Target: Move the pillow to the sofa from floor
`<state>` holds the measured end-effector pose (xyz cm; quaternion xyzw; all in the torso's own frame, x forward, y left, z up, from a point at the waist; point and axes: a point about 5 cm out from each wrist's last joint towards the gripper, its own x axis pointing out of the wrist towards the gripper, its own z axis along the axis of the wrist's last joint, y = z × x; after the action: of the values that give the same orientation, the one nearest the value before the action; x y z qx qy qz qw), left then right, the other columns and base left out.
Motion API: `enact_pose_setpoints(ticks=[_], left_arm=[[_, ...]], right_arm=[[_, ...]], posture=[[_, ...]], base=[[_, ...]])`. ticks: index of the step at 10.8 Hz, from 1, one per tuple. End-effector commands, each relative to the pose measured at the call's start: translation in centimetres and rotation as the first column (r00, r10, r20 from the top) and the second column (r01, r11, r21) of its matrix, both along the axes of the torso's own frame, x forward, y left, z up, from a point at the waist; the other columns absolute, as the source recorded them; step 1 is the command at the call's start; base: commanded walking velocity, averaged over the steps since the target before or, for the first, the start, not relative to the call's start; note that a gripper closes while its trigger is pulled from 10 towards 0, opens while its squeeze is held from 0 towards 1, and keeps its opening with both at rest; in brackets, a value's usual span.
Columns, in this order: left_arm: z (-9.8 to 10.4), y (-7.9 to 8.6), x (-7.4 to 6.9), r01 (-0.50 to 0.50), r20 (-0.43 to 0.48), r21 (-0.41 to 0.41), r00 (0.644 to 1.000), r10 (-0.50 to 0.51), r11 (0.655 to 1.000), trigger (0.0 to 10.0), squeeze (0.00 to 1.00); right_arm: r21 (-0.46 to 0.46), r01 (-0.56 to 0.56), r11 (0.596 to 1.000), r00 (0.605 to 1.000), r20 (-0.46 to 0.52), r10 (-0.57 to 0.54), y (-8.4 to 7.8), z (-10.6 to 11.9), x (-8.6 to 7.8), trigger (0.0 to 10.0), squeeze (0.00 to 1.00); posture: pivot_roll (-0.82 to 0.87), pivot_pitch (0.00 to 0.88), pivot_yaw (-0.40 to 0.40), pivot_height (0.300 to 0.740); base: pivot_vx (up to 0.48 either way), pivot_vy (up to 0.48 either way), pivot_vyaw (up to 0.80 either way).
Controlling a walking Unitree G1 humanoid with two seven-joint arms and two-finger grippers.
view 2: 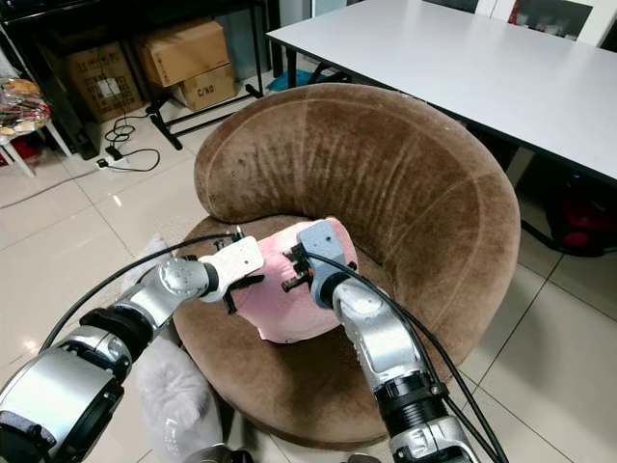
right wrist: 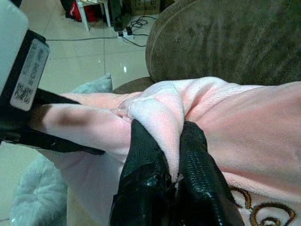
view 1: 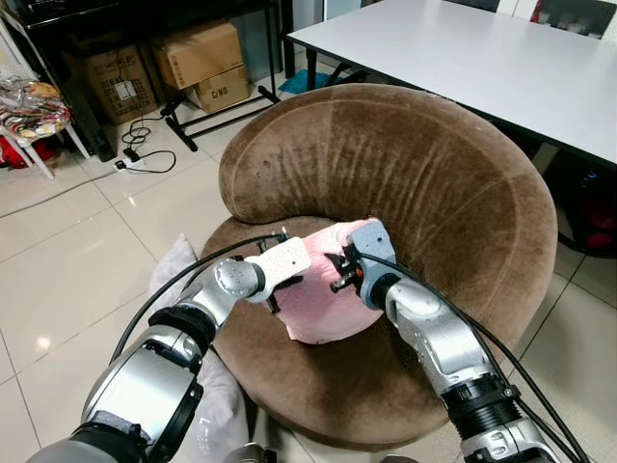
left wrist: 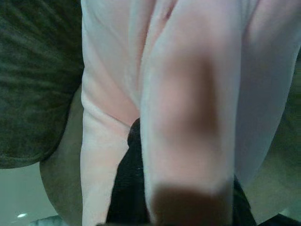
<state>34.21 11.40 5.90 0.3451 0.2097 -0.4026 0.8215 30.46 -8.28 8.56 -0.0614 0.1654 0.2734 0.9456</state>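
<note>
One pink pillow (view 1: 323, 309) on the seat of one round brown velvet sofa chair (view 1: 463, 193), roughly at seat centre, curved backrest behind it from 9 round to 3 o'clock.

Two arms, both reaching forward and converging on the pillow. Left gripper (view 1: 289, 262) at the pillow's 9–10 o'clock edge, forearm angled in from 7 o'clock; left wrist view has pink fabric folded between both black fingers (left wrist: 129, 188), so it holds the pillow. Right gripper (right wrist: 164, 155) at the pillow's 1–2 o'clock corner, elbow bent, forearm coming in from 5 o'clock; its two fingers (right wrist: 141, 160) are pinched narrow on a raised fold of pink plush.

One pale grey fluffy cushion (view 1: 217, 386) on the tiled floor at the chair's 7 o'clock. One white table (view 1: 482, 58) at 1 o'clock. Two cardboard boxes (view 1: 198, 53) stacked at 11 o'clock, one more (view 1: 116, 82) to their left. One power strip with cables (view 1: 130, 154) on the floor.
</note>
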Motion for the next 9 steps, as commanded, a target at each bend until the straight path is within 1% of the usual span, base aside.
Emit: enact_pose_setpoints(ticks=[1, 3, 4, 6, 7, 8, 9], left_arm=[[-1.3, 1.7, -0.6, -0.041, -0.046, 0.06, 0.998, 0.044, 0.997, 0.0, 0.0], [-1.3, 1.6, -0.7, -0.039, -0.048, 0.053, 0.998, 0.042, 0.998, 0.0, 0.0], [-1.3, 1.6, -0.7, -0.04, -0.048, 0.05, 0.998, 0.042, 0.998, 0.0, 0.0], [-1.3, 1.8, -0.7, -0.043, -0.046, 0.05, 0.998, 0.046, 0.998, 0.0, 0.0], [-1.2, 1.8, -0.6, -0.045, -0.037, 0.049, 0.998, 0.047, 0.998, 0.0, 0.0], [-1.0, 1.8, -0.5, -0.04, -0.024, 0.046, 0.999, 0.041, 0.998, 0.0, 0.0], [-0.9, 1.8, -0.4, -0.034, -0.021, 0.046, 0.999, 0.035, 0.998, 0.0, 0.0]], right_arm=[[0.0, 0.029, 1.0, 0.999, 0.015, -0.029, -0.7, 0.2, 0.2, 10.0, 0.0], [0.003, 0.032, 0.999, 0.999, 0.004, -0.032, -1.0, -0.1, 0.0, 10.0, 0.0], [0.014, 0.028, 1.0, 1.0, -0.002, -0.028, -1.0, 0.0, 0.0, 10.0, 1.0], [0.02, 0.026, 0.999, 1.0, -0.01, -0.026, -1.3, -0.2, -0.1, 10.0, 1.0], [0.004, 0.057, 0.998, 0.998, 0.009, -0.057, -2.1, -0.1, 0.0, 10.0, 1.0], [0.025, 0.127, 0.992, 0.987, 0.1, -0.129, -4.2, 1.4, 0.6, 10.0, 1.0], [0.024, 0.113, 0.993, 0.98, 0.16, -0.116, -4.9, 2.4, 0.8, 10.0, 1.0]], posture=[[-0.17, 0.0, 0.068, 0.74], [-0.16, 0.0, 0.061, 0.74], [-0.16, 0.0, 0.057, 0.74], [-0.16, 0.0, 0.049, 0.74], [-0.16, 0.0, 0.049, 0.74], [-0.16, 0.0, 0.044, 0.74], [-0.16, 0.0, 0.043, 0.74]], base=[[0.0, 0.0, 0.0], [0.0, 0.0, 0.0], [0.0, 0.0, 0.0], [0.0, 0.0, 0.0], [0.0, 0.0, 0.0], [0.0, 0.0, 0.0], [0.0, 0.0, 0.0]])
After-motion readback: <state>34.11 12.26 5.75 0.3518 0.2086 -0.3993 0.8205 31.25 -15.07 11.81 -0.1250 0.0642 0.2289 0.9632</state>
